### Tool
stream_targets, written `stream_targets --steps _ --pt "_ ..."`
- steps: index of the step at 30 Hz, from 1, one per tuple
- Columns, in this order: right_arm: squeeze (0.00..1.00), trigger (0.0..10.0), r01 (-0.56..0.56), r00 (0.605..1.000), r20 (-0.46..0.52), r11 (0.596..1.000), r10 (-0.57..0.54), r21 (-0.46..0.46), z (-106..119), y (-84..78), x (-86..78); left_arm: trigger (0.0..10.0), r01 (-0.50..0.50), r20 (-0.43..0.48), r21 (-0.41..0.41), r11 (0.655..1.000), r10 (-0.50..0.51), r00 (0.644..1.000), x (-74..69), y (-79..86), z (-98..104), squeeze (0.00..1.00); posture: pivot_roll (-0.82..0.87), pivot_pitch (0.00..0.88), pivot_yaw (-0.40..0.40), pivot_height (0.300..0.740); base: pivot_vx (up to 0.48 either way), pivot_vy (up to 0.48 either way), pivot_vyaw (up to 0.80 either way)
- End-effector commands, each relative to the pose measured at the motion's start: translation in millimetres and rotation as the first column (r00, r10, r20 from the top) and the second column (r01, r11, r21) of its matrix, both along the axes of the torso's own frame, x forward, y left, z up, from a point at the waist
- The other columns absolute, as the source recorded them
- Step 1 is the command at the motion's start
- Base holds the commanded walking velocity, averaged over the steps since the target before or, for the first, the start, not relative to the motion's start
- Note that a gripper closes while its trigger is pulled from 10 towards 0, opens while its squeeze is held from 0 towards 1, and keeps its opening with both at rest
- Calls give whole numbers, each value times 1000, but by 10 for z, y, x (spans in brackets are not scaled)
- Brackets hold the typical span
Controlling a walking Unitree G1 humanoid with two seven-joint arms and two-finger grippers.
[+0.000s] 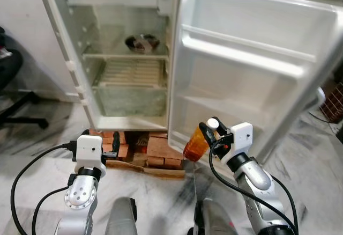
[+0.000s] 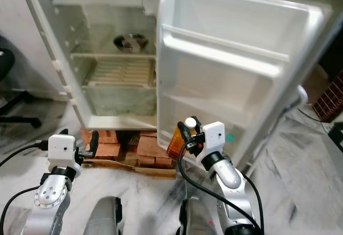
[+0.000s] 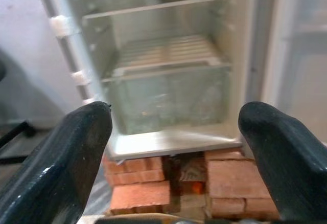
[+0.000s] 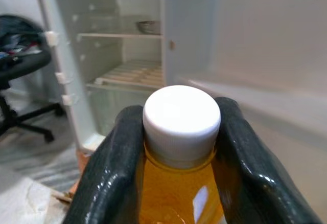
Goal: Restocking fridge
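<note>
An orange bottle (image 1: 194, 144) with a white cap (image 4: 181, 114) is held near its neck by my right gripper (image 1: 210, 133), which is shut on it, low in front of the open fridge door (image 1: 252, 63). The door's upper shelves (image 1: 241, 58) are bare. The small white fridge (image 1: 123, 58) stands open ahead; a dark bowl (image 1: 142, 43) sits on its upper shelf and a clear crisper drawer (image 3: 168, 98) lies below. My left gripper (image 1: 114, 146) is open, held low before the fridge's left side, its fingers (image 3: 61, 168) wide apart with nothing between them.
The fridge rests on red bricks (image 1: 161, 152) over a marble floor (image 1: 37, 138). A black office chair (image 1: 13, 85) stands to the left by the wall. Cables (image 1: 32, 176) trail from both arms. A brick-patterned object (image 1: 335, 103) is at the far right.
</note>
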State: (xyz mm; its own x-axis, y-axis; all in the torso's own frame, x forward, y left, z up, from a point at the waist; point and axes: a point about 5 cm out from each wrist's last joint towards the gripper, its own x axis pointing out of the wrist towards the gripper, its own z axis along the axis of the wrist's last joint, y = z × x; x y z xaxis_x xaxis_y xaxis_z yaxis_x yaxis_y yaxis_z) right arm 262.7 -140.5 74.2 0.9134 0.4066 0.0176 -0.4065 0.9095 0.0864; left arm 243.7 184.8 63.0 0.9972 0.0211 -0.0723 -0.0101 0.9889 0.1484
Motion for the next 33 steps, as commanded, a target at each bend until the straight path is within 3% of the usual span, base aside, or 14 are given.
stream_targets --steps 1,20,33 --pt "0 10000 1 999 40 1000 -1 0 100 7 73 10000 -11 -7 5 1000 11 1000 -24 6 -15 0 43 0 -36 608 0 0 0" --pt "0 10000 23 998 59 1000 -22 -19 113 26 117 10000 -6 -6 11 1000 7 1000 -34 22 -17 0 46 0 -33 608 0 0 0" --pt "0 10000 33 996 79 999 -30 -34 135 10 134 10000 5 -7 12 1000 -4 1000 -42 10 -20 0 45 0 -34 608 290 0 0"
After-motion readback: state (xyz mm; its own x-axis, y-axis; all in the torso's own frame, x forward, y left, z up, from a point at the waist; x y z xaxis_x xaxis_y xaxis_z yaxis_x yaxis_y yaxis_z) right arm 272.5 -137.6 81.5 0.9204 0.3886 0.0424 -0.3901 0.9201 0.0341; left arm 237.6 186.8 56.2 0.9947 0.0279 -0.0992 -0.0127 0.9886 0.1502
